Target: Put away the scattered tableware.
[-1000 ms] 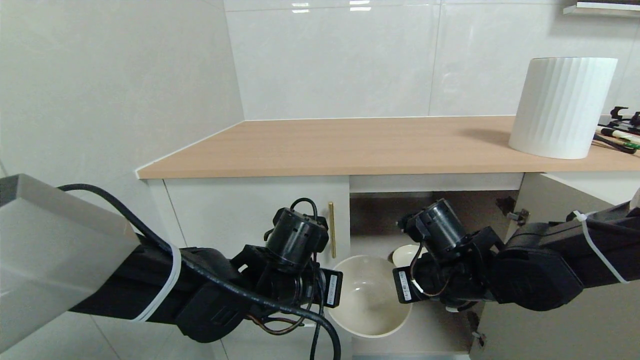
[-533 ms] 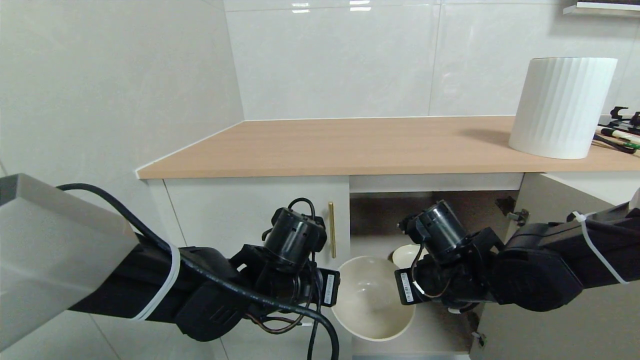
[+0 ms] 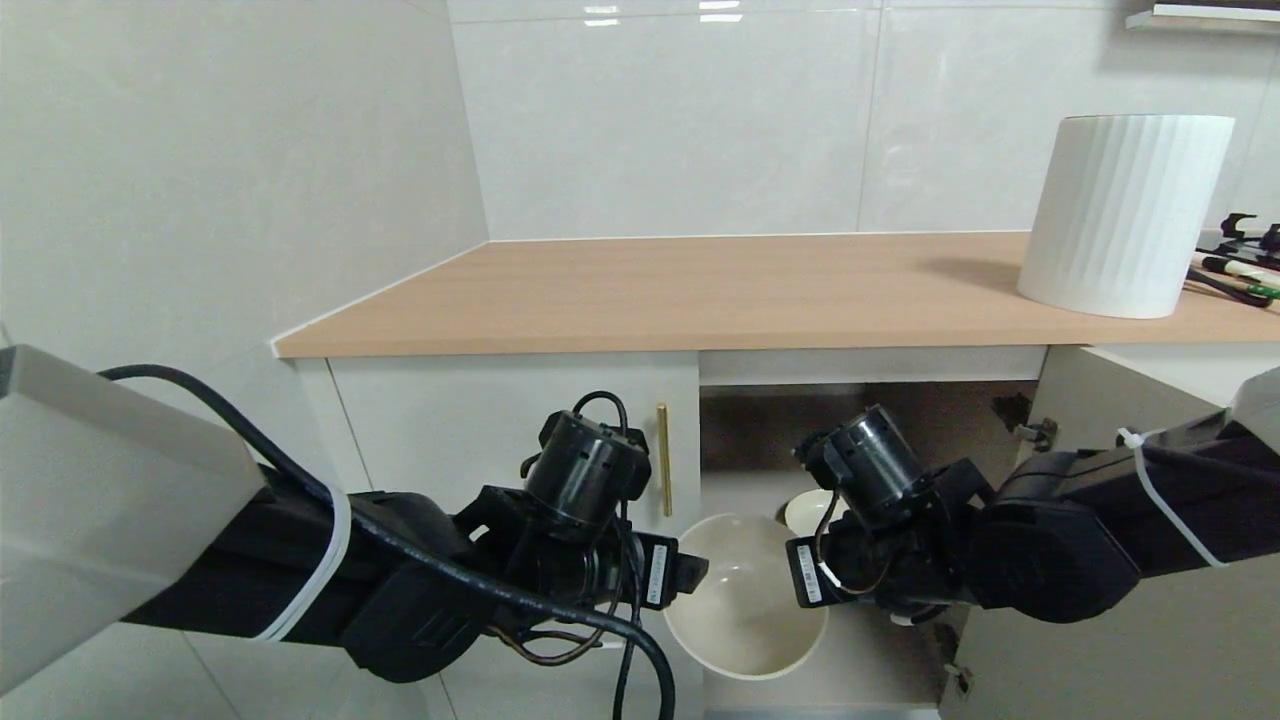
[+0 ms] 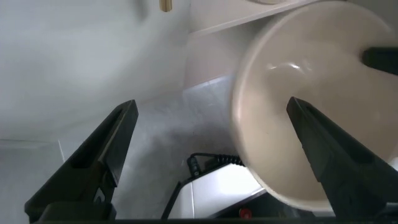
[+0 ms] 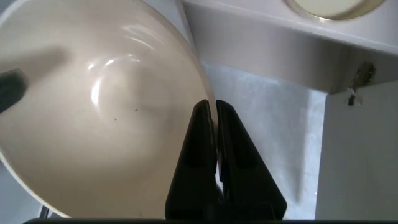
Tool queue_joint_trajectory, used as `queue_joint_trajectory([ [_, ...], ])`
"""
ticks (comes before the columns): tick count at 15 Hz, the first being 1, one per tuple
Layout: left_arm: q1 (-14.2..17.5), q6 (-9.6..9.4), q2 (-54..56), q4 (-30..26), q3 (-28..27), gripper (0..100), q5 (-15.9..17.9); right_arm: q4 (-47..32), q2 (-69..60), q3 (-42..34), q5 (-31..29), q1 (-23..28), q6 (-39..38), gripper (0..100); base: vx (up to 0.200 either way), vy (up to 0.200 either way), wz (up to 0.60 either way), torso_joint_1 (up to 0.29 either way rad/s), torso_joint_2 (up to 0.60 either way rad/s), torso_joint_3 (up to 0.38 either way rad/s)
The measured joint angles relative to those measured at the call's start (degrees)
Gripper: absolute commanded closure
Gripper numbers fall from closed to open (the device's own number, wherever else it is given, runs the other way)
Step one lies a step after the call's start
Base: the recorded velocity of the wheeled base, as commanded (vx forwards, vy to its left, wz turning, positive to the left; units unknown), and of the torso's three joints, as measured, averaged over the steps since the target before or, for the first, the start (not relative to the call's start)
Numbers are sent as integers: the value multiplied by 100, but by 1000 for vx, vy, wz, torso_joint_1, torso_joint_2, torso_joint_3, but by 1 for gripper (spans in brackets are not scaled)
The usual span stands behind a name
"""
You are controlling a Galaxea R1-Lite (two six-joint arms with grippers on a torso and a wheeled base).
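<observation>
While the right end effector [image 5: 216, 112] pinches the rim of the cream bowl [image 3: 745, 600], holding it before the open cabinet [image 3: 870, 405] under the surface [image 3: 700, 290], the left end effector [image 4: 211, 106] gapes wide beside it, empty. A smaller bowl [image 3: 806, 509] sits inside the cabinet.

The big bowl [image 3: 745, 610] is smooth and shiny, like glazed pottery, and light glints on its inside. The small bowl [image 3: 808, 508] behind it looks the same. The worktop [image 3: 700, 290] looks like wood, pale brown and matt. The wall tiles [image 3: 660, 120] are white and very glossy. The cupboard door [image 3: 480, 420] is smooth and matt, and its handle [image 3: 663, 458] is shiny gold metal. The white tub [image 3: 1125, 215] has ribbed, matt sides. Both the left gripper [image 4: 210, 106] and the right gripper [image 5: 214, 107] have black matt fingers that look like plastic.
</observation>
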State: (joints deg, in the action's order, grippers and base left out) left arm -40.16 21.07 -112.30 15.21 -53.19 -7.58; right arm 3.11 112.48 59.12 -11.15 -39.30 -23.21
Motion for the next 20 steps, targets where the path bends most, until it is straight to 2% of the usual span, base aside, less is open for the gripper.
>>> queue_joint_trajectory([
  [3,-2,1,37,2,5,0,1,581,293,-2,-318,238,-7,100,0,0,0,0,0,0],
  [8,0,1,37,-2,10,0,4,866,1045,400,-650,986,-99,100,0,0,0,0,0,0],
  [14,0,1,39,-2,2,0,4,916,1855,1108,-688,1775,-161,100,0,0,0,0,0,0],
  [20,0,0,43,-5,0,0,4,898,2253,1546,-688,2100,-255,100,0,0,0,0,0,0],
])
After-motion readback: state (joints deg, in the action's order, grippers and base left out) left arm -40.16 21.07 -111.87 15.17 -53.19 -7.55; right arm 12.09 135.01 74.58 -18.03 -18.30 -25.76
